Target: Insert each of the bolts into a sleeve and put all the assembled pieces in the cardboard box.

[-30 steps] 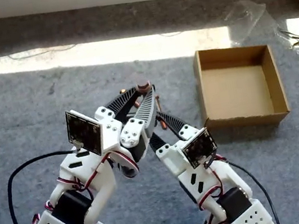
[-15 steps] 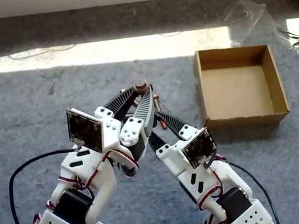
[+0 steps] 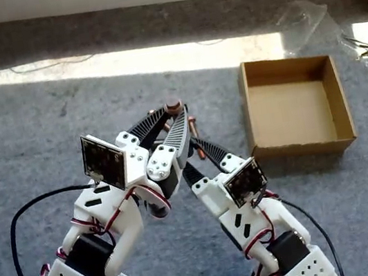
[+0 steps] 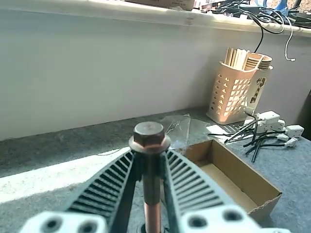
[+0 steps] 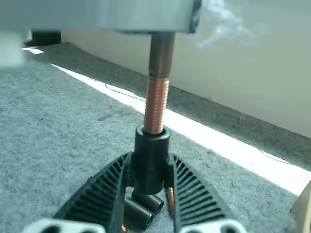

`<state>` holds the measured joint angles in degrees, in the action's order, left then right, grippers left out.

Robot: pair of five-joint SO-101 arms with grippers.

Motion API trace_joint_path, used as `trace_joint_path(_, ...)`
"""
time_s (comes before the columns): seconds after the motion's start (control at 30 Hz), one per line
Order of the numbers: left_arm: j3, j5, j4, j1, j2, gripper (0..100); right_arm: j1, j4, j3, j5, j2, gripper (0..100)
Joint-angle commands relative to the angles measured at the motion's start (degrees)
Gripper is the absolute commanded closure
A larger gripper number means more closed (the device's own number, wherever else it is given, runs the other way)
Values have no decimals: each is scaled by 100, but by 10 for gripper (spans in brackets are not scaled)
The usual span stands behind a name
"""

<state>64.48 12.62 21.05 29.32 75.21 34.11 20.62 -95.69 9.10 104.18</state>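
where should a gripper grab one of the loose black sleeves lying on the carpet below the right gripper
Across its round outer wall, around mid-length, coming down from above. The loose sleeve lies on its side on the carpet, open end sideways, so the ends give no hold. Another sleeve lies close beside it, so probably open only slightly.

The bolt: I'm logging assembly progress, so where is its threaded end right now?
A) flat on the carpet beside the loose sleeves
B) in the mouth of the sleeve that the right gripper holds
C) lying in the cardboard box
B: the right wrist view shows the bolt upright, its threaded end in the top of the sleeve clamped in the right gripper.
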Motion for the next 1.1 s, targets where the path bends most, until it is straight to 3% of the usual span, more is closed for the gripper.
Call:
trace_joint_path(0.0,-31,-79,-193,-110,-4,976,40,13,-725,62,40,993)
trace_joint_path(0.93,901,-88,-193,-119,57,971,40,13,-734,62,48,993)
trace_joint_path(1.07,919,-88,-185,-119,57,892,40,13,-734,62,48,993)
